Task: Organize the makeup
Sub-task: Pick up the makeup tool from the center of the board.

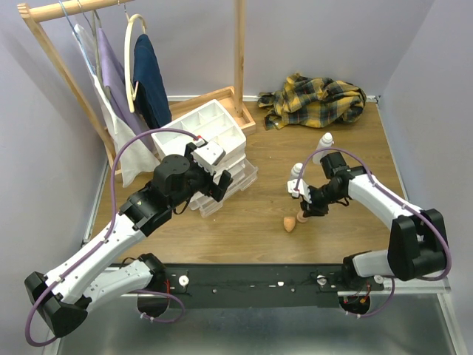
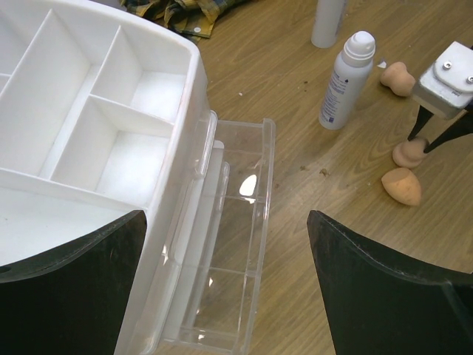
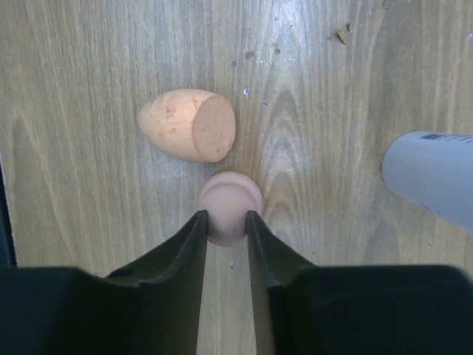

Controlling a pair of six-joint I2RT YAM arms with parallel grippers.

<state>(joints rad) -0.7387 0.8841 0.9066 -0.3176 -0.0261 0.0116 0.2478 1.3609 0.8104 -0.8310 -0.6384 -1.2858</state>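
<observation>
From above, the left gripper (image 1: 216, 180) hangs spread wide by the drawer unit (image 1: 211, 129) at ten o'clock; its wrist view shows bare compartments (image 2: 126, 159), with a white bottle (image 2: 346, 81) and sponges (image 2: 401, 185) outside at two o'clock (nothing sorted yet, I judge); the right wrist view has the right gripper (image 3: 225, 225) pinching one upright sponge (image 3: 230, 198), with another at eleven o'clock.

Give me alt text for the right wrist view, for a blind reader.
The right gripper pinches a small pink sponge standing on the wooden table. A peach sponge with a flat end lies just beyond, and a white bottle shows at right.
</observation>
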